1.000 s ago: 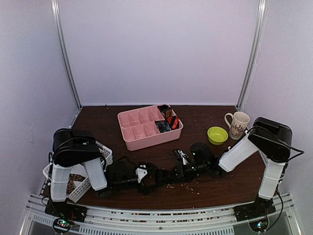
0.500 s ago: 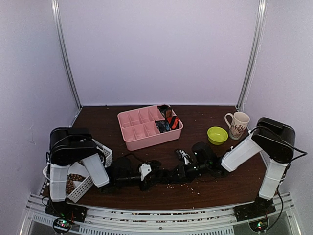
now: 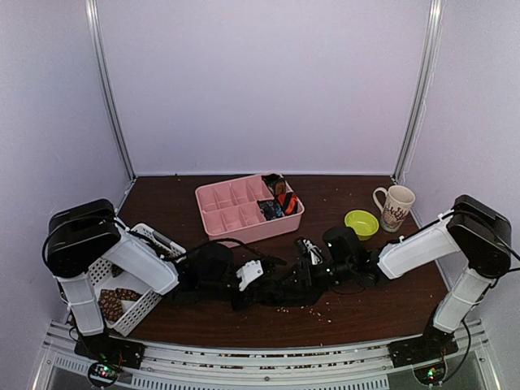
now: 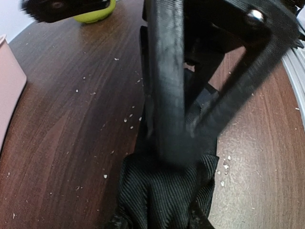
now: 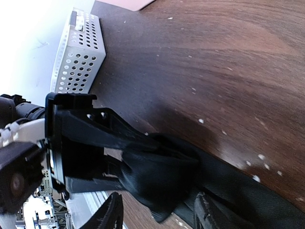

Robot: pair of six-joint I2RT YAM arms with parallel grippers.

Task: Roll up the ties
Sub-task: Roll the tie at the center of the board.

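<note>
Arms meet low over the near desk (image 3: 382, 313) in the top view, left hand (image 3: 262, 289) and right hand (image 3: 286, 284) both at the black tie (image 3: 276, 297); coils (image 3: 278, 200) fill the right-end compartments of a pink tray (image 3: 244, 233). Left wrist: the left hand's fingers (image 4: 164, 86) close on bunched tie fabric lying on the desk. Right wrist: the right hand's fingers (image 5: 112, 212) stand apart, open, straddling the tie, whose fold the left hand clamps.
</note>
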